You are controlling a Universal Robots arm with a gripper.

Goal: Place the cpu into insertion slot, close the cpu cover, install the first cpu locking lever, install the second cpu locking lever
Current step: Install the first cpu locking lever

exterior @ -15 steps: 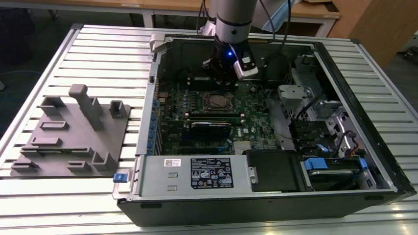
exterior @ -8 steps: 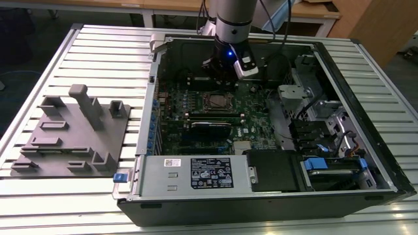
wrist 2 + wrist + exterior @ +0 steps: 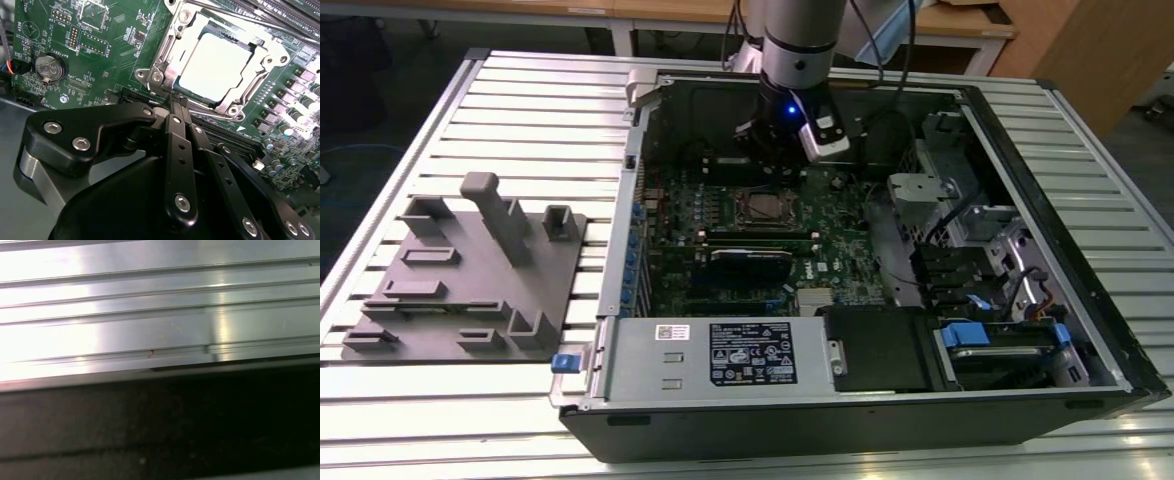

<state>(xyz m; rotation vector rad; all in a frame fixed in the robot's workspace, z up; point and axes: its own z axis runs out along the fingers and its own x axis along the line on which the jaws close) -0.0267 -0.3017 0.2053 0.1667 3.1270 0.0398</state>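
Slatted aluminium bench [image 3: 480, 110] carries your open computer case [image 3: 854, 415], lying on its side, and the arm [image 3: 797, 40] reaches down into it from the far edge.

In the second wrist view, your end effector [image 3: 175, 102] has its black fingers [image 3: 176, 150] drawn together. The tips sit at the near edge of the socket. They pinch nothing.

Just beyond them lies the cpu [image 3: 215, 62], a flat square with a pale, dull silver top, seated in the socket. The cpu cover [image 3: 162, 52], a thin silver frame, lies around it, and the chip shows through the cover's window. Glare washes out the chip's surface.

Around the socket spreads the green motherboard [image 3: 100, 50], with a coin cell battery [image 3: 50, 67] well apart from the socket.

In the exterior view the cpu [image 3: 765, 205] is a small dark-framed square, and a grey fixture plate [image 3: 467, 280] rests on the bench beside the case.
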